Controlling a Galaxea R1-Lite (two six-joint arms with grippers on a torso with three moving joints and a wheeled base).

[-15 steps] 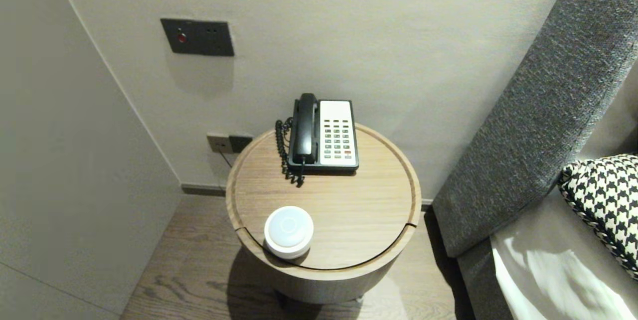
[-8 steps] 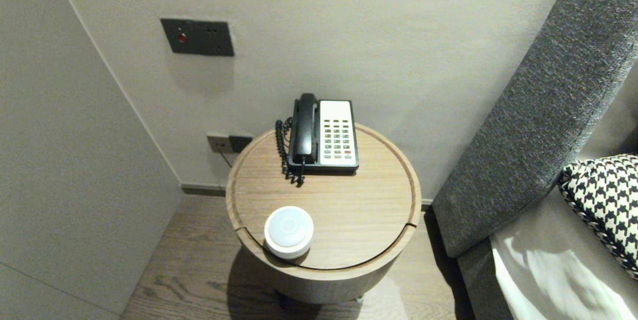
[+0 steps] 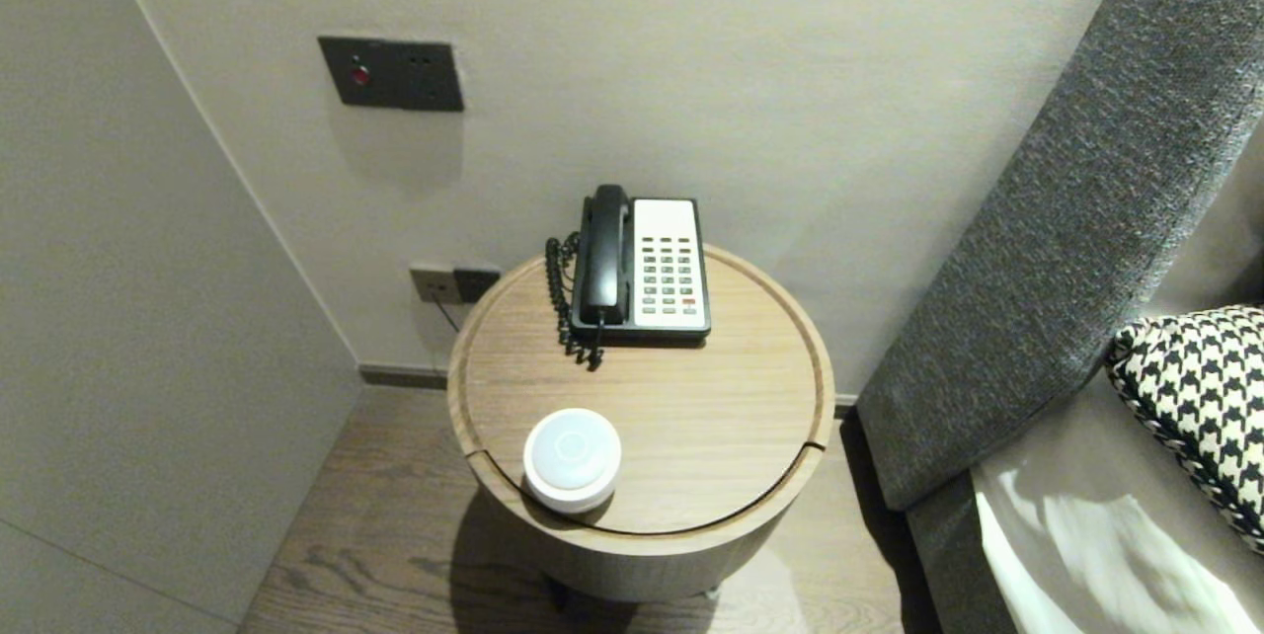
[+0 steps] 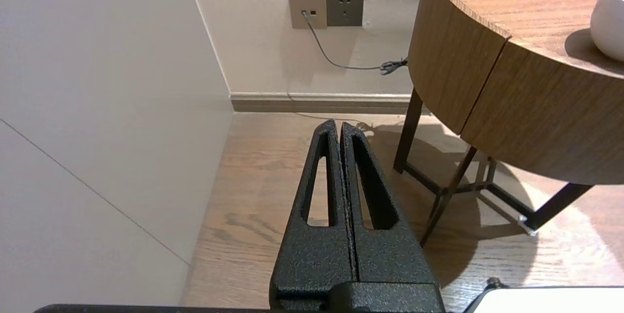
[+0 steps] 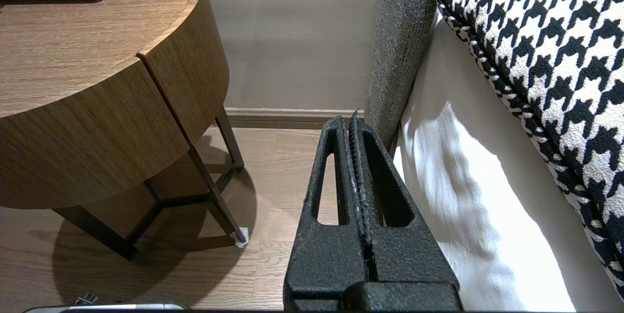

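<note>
While the left tool (image 4: 340,127) hangs closed near the round table (image 4: 463,59), the right tool (image 5: 352,122) hangs closed beside the bed (image 5: 463,196).

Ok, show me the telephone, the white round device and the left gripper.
telephone (image 3: 664,271), head view, on its keypad panel.
white round device (image 3: 572,457), head view, centre of its top.
left gripper (image 4: 338,126), left wrist view, at the shut fingertips.

left fingers (image 4: 317,254): black, grainy, tapered, each with a long slot | right fingers (image 5: 326,254): same, toothed inner edges
</note>
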